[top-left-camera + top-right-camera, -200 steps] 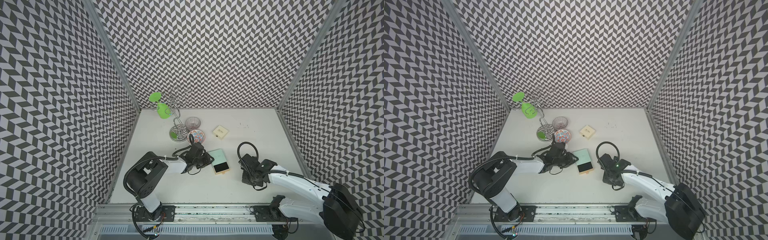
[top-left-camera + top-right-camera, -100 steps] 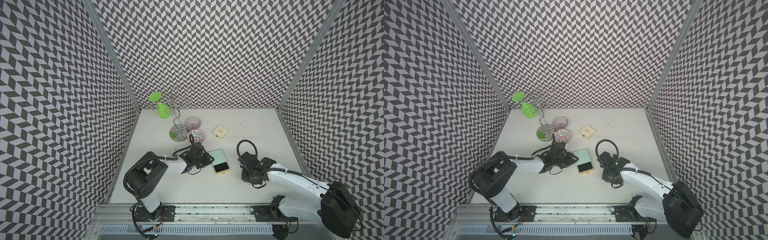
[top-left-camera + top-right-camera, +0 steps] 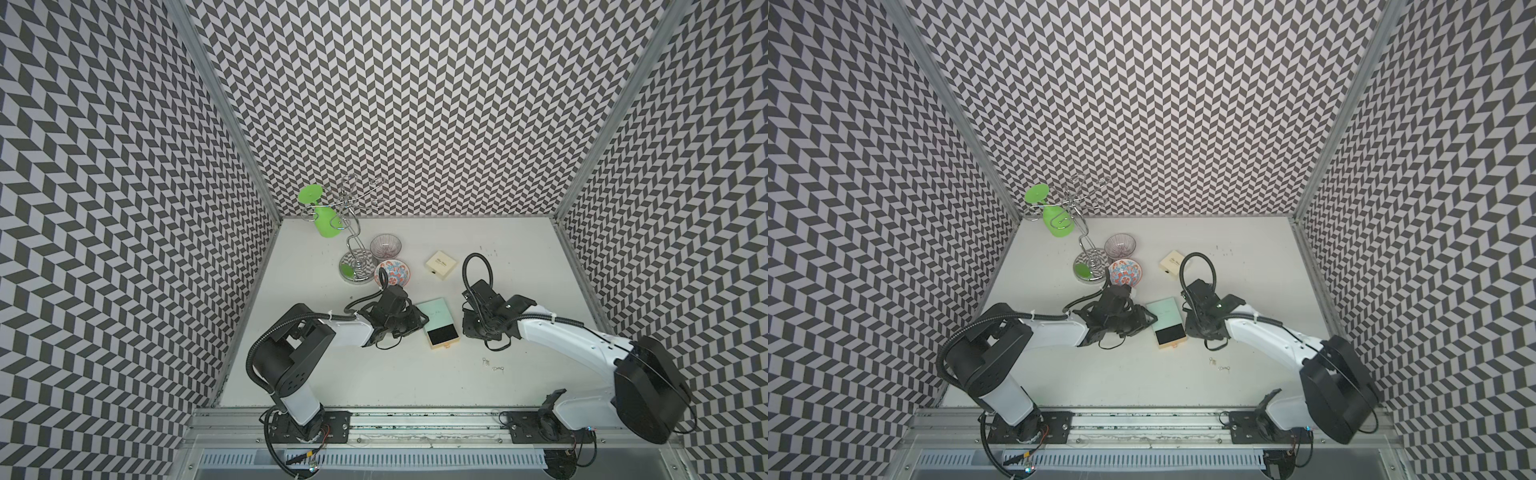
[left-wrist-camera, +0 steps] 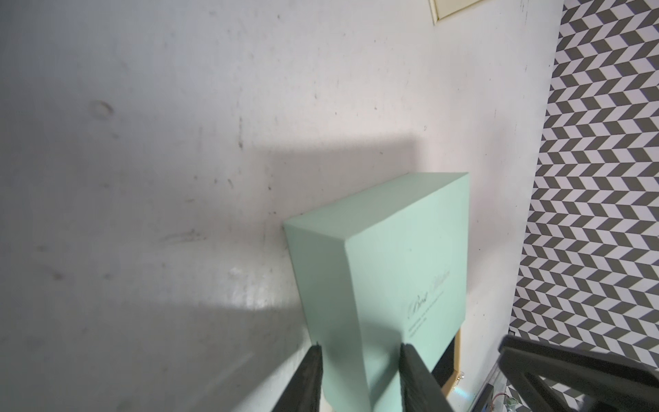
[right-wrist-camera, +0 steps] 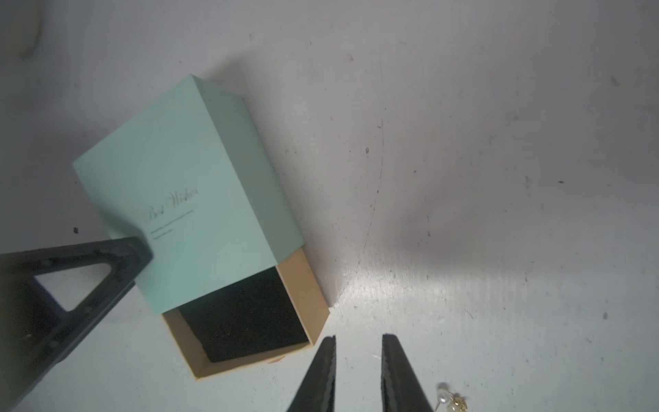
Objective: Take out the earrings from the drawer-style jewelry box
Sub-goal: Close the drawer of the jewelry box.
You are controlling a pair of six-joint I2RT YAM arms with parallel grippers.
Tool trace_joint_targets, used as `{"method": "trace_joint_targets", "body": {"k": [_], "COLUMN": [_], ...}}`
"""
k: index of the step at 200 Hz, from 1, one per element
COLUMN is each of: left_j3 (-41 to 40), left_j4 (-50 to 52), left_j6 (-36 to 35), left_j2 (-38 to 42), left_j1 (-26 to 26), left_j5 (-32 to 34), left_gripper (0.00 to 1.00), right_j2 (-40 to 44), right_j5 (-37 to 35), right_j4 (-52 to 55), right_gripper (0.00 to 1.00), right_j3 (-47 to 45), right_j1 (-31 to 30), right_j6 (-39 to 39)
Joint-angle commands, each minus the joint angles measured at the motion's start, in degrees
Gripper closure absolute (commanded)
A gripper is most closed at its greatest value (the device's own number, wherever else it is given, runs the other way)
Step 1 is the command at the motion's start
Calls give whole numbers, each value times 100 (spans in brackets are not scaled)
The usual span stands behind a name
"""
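Black-fingered, your right end effector (image 5: 360, 339) hangs slightly spread and empty, while your left end effector (image 4: 360, 351) pinches the jewelry box (image 5: 185, 185) by its mint sleeve. Near the box's open drawer (image 5: 246, 317), earrings (image 5: 450, 401) lie on the table (image 5: 499, 178). The drawer's foam looks bare, so the earrings still have to go in.

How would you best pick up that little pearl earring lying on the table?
Likely from straight above, with the right gripper closing across the bead of the pearl earring: it lies flat on the table, and the bead is its bulkiest part.
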State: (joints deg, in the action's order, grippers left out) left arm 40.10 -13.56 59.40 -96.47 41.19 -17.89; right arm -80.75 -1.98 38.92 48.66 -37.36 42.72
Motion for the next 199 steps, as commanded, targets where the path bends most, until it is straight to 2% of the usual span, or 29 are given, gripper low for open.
{"method": "trace_joint_targets", "body": {"k": [1,20,74,146,199], "left_j3": [77,180,572,1816,2130], "left_j4": [175,272,1215,2162,2078], "left_j6": [-91,-155,-125,-134,-261], "left_j2": [44,97,478,-674,-1180], "left_j1": [-49,-69,-271,-515,-498], "left_j5": [-65,-57,507,682,470], "left_gripper": [62,61,45,45,50], "right_j2": [101,351,672,293,58], "right_j5": [298,405,802,1024,1138], "right_j4": [19,208,-330,-1094,-1498], "right_gripper": [76,77,79,81,82], "right_j3": [-9,-288,-918,-947,-983], "right_j1": [-31,-107,-717,-754,-770], "right_j6": [-159,-157,205,333,379]}}
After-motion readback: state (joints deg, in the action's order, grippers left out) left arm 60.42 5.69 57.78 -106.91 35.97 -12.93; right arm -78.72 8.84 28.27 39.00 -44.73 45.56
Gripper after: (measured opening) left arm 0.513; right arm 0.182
